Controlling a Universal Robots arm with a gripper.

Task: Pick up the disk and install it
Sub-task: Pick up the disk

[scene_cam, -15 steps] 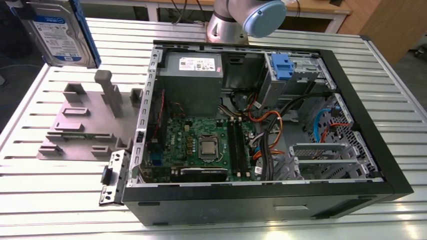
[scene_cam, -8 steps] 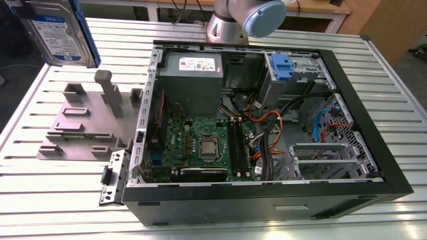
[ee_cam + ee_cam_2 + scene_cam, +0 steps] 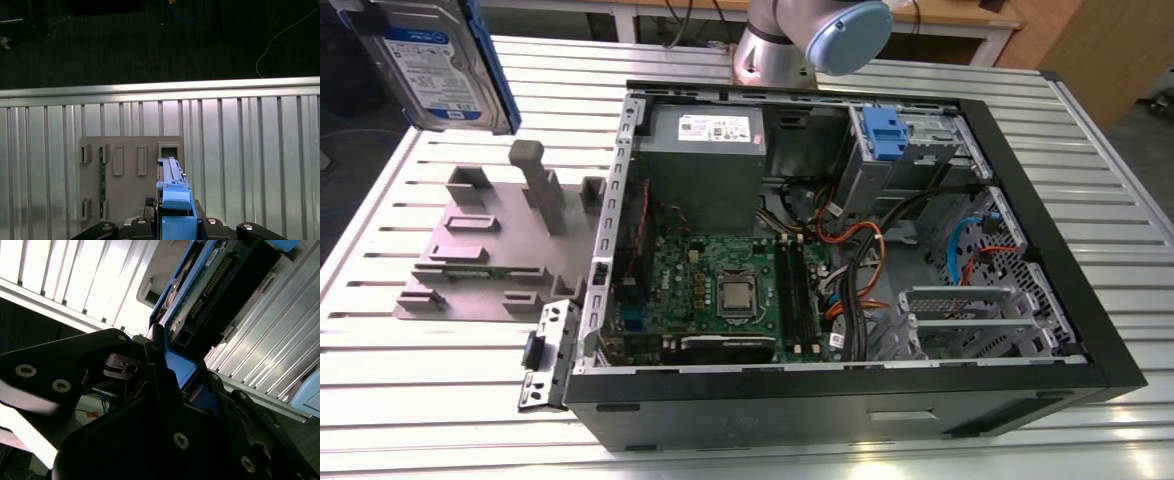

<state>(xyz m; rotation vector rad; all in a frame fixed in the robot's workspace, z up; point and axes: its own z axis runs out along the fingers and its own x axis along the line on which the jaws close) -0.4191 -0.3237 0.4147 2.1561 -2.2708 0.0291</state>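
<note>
Grasping the disk [image 3: 434, 60] with the gripper [image 3: 180, 360], pressing black fingers [image 3: 155, 347] against the blue bracket [image 3: 181, 371] from both sides in the second wrist view. Holding it clamped, not released. Carrying it high in the air, clear of the surface [image 3: 454, 420], at the exterior view's upper left. Keeping it on edge and slightly tilted there, turning its silver face and white-and-blue label toward the exterior camera. Exposing its green board [image 3: 187, 297] and a dark row of connector pins in the second wrist view.

Hanging over the grey holder [image 3: 480, 250], well apart from it and touching none of its upright posts [image 3: 534, 180]. Looking straight down, in the first wrist view, along the thin edge of the disk [image 3: 170, 172], with the holder [image 3: 130, 190] lying flat beneath on the slatted surface [image 3: 260, 165] and a dark floor [image 3: 150, 40] beyond the surface's rim. Lining up over one side of the holder, near a square socket [image 3: 170, 150] among its slots.

Showing also, in the exterior view, an open computer case [image 3: 854, 400] lying on its side just beside the holder, on the exterior view's right of it. Revealing inside a green motherboard [image 3: 720, 290], a grey power supply [image 3: 707, 160], a blue drive bay [image 3: 881, 135] at the far end, and orange and black cables running between them. Standing behind the case, the arm [image 3: 781, 45] with a pale blue cap on its joint.
</note>
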